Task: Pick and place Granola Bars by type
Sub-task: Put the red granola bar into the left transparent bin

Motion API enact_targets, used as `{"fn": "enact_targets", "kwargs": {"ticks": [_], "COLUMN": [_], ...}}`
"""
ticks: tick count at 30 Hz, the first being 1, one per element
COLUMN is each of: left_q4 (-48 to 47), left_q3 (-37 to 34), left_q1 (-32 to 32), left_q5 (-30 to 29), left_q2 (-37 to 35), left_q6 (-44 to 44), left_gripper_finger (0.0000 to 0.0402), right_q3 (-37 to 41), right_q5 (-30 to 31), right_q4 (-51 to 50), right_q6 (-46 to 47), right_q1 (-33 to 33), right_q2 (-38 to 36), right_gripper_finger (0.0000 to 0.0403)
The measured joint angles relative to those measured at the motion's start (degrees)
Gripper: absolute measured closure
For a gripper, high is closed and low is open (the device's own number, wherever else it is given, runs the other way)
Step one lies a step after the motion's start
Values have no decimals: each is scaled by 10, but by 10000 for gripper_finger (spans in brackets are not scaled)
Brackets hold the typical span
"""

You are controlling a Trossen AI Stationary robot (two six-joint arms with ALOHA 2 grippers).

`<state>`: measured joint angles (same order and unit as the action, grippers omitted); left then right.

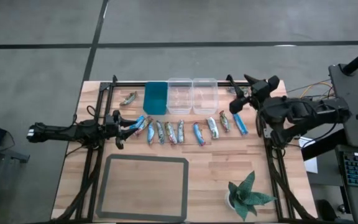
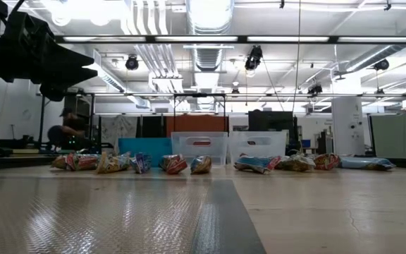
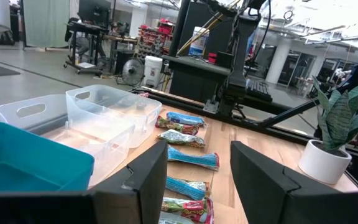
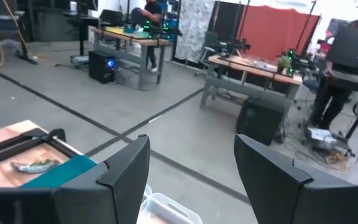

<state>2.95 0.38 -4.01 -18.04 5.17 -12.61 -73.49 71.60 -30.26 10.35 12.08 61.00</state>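
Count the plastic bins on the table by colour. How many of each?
Teal bin: 1
Clear bins: 2
Total: 3 bins

wood table (image 1: 241,162) | granola bars (image 1: 181,131) in row, bins (image 1: 180,96), mat (image 1: 143,187) (plant (image 1: 246,196) too)

From above, we cannot read the wrappers of the bars (image 1: 180,132); they are too small. In the low view the bars hide the feet of the bins (image 2: 199,147), and only one arm (image 2: 27,49) shows, with its gripper at the upper left.
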Motion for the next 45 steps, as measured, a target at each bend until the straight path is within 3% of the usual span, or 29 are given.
{"fn": "enact_targets", "kwargs": {"ticks": [9, 13, 16, 28, 34, 45], "left_q4": [0, 0, 0, 0, 0, 0], "left_q3": [0, 0, 0, 0, 0, 0], "left_q1": [0, 0, 0, 0, 0, 0], "left_q5": [0, 0, 0, 0, 0, 0], "left_q2": [0, 0, 0, 0, 0, 0], "left_q6": [0, 0, 0, 0, 0, 0], "left_gripper_finger": [243, 243, 243, 243, 243, 243], "right_q3": [19, 23, 26, 32, 32, 32], "right_q5": [-37, -159, -214, -233, -302, -447], "right_q4": [-61, -105, -124, -133, -138, -176], "right_q6": [-21, -105, -174, -440, -564, -659], "right_q1": [-124, -209, -268, -421, -488, -595], "right_q2": [12, 20, 30, 71, 88, 93], "right_gripper_finger": [179, 179, 179, 179, 179, 179]}}
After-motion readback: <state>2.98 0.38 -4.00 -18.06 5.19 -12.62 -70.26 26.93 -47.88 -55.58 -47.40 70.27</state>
